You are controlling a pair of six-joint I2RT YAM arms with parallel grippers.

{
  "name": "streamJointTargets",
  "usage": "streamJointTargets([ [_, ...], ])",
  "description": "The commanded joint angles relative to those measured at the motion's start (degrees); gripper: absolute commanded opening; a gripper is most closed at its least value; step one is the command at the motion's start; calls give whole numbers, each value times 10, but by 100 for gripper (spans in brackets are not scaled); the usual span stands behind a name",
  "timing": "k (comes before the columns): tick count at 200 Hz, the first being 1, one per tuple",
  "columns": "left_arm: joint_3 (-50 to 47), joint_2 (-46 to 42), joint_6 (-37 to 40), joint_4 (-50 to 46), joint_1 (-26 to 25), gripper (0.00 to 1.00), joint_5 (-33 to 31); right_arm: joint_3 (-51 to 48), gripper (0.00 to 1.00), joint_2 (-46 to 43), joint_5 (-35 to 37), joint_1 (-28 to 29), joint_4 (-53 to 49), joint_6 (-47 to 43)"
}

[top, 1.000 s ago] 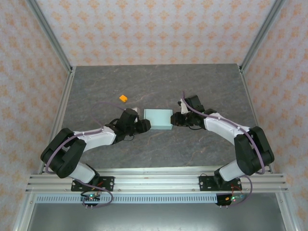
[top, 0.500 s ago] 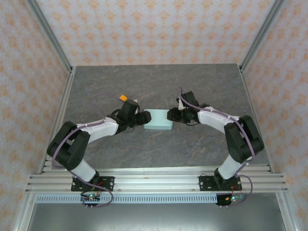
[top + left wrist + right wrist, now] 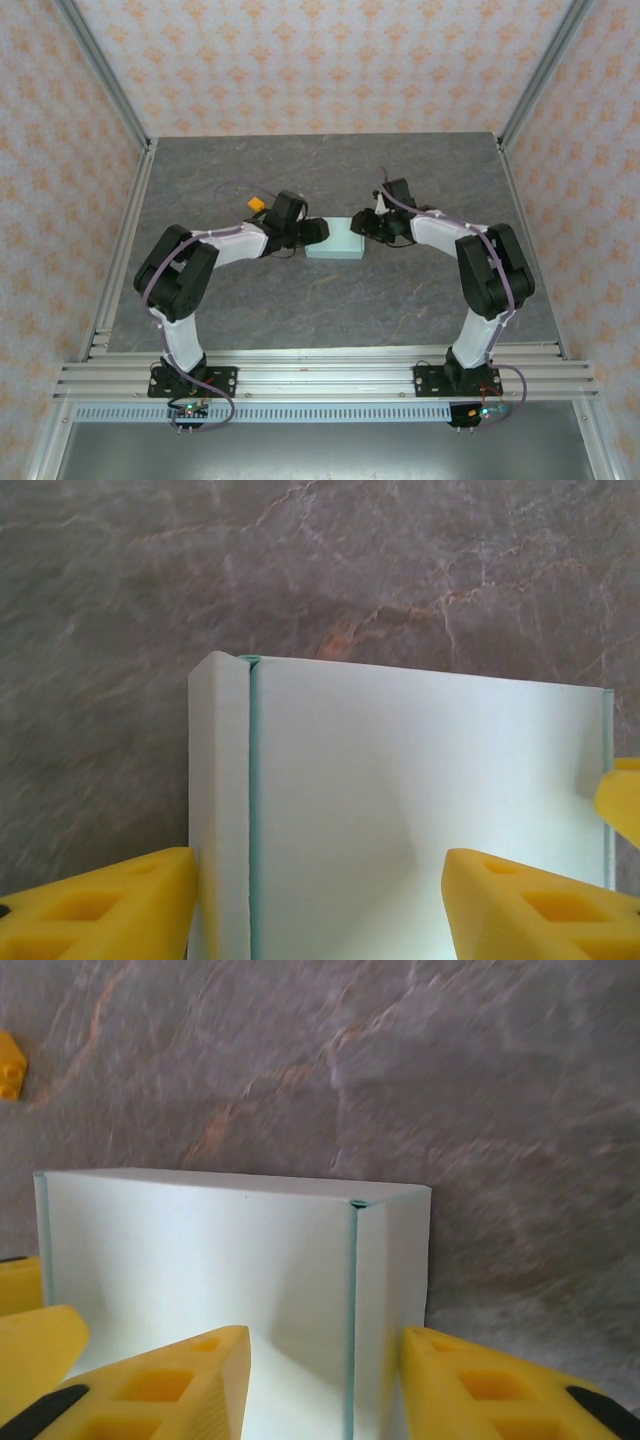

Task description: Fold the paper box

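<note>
Paper box (image 3: 336, 240), pale mint, folded shut into a flat rectangle, lies flat on the grey marbled table (image 3: 300, 170), top panel facing up. Left gripper (image 3: 318, 232) is at the box's left end and right gripper (image 3: 361, 228) at its right end, both arms reaching in low. In the left wrist view the yellow fingers (image 3: 100, 905) stand wide apart: one just outside the box's end wall, the other over the top panel, nothing clamped. In the right wrist view the fingers (image 3: 160, 1385) are also apart, with a narrower gap: one over the top panel, the other beside the box's end wall, the folded end strip between them. Cannot tell if either pad presses on the card. Small orange block (image 3: 257, 206) sits left of the box and further back, apart from it, close to the left arm's wrist.
</note>
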Motion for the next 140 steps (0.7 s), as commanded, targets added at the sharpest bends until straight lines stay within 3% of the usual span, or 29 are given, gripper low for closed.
streamJointTargets([
  [1, 61, 49, 2, -18, -1, 65, 11, 45, 42, 27, -12, -16, 14, 7],
  [73, 278, 178, 33, -121, 32, 67, -27, 233, 42, 159, 28, -43, -72, -23],
  [122, 292, 143, 82, -146, 45, 76, -61, 277, 51, 135, 113, -50, -136, -77],
  [140, 279, 116, 101, -147, 46, 80, -75, 284, 59, 107, 140, -50, -156, -98],
])
